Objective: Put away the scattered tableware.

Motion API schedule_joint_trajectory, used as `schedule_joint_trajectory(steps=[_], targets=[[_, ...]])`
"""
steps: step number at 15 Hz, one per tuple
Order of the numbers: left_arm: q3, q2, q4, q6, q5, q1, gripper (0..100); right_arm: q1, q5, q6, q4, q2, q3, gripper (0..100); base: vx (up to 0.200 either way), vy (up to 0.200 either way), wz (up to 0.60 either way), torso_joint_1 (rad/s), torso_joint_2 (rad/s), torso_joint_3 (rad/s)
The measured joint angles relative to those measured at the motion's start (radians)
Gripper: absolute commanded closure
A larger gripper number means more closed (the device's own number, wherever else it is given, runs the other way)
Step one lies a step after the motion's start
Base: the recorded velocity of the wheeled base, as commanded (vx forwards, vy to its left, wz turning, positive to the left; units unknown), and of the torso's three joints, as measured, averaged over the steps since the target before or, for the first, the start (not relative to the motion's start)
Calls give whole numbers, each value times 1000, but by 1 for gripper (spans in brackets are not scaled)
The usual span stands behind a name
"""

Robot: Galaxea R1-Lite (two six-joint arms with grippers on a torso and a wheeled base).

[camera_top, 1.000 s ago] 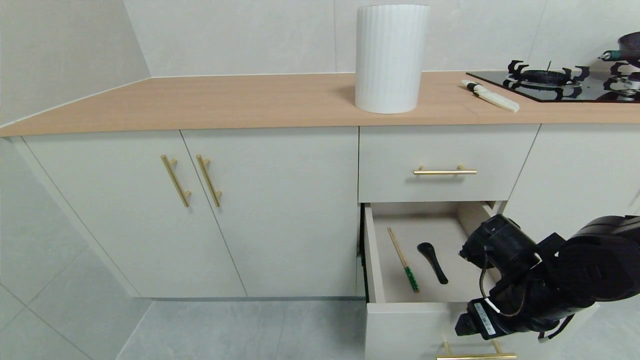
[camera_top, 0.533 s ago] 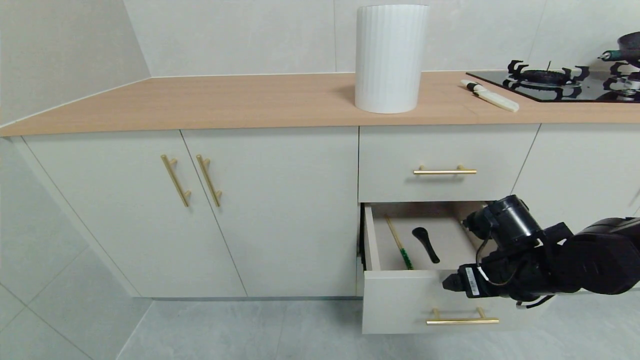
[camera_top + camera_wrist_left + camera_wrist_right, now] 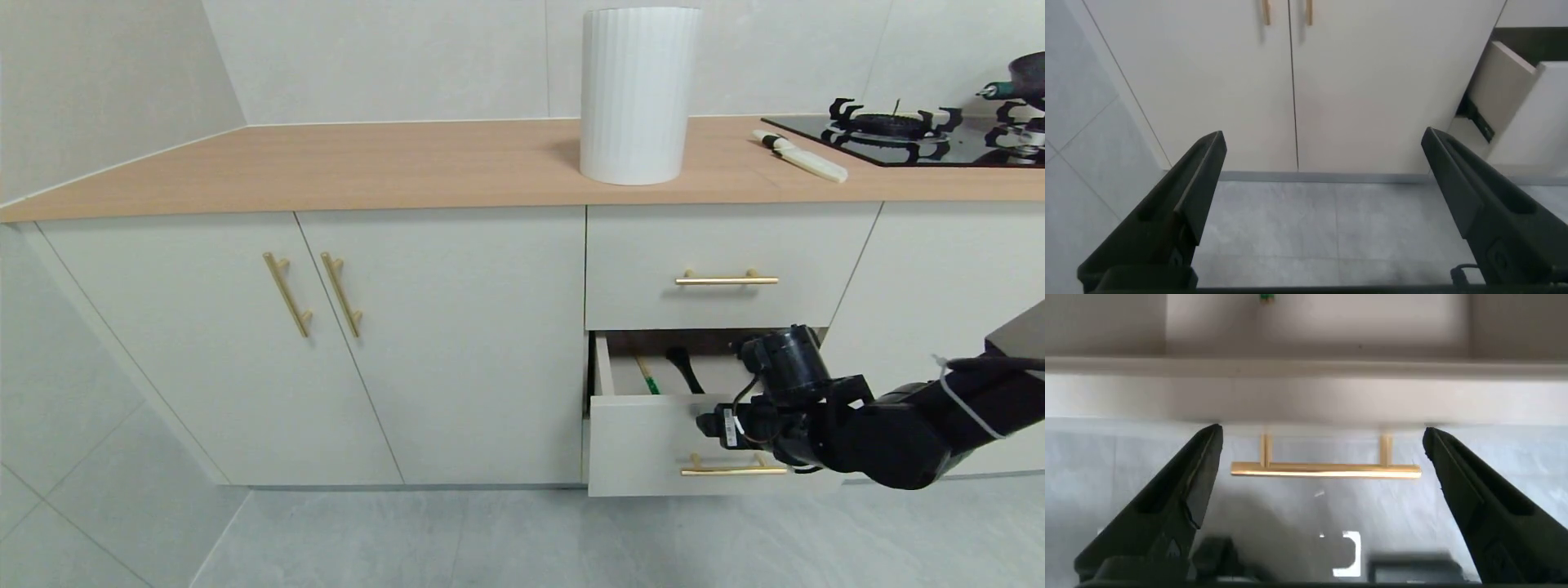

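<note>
Two utensils, green-tipped chopsticks and black spoon, lie in the drawer; left gripper and right gripper gape.

Head view: right arm enters from right edge, held low, forearm near horizontal, pointing toward robot's left. Its wrist level, camera housing on top, thin cable looped beside it. Right wrist view: right gripper has 2 black fingers spread wide, jaws parted, gripping nothing. Left wrist view: left gripper likewise, 2 fingers spread wide, gripping nothing, aimed forward and slightly down.
</note>
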Motion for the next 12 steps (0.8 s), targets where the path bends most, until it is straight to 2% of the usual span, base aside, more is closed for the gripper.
schedule_joint_trajectory(steps=[4, 8, 12], targets=[[0, 0, 0, 0, 0, 0, 0, -12, -100, -2, -321, 133, 2, 0, 0, 0, 0, 0, 0, 0], [0, 0, 0, 0, 0, 0, 0, -56, -120, -45, -545, 257, 1, 0, 0, 0, 0, 0, 0, 0], [0, 0, 0, 0, 0, 0, 0, -85, -196, -87, -760, 382, -53, 0, 0, 0, 0, 0, 0, 0]])
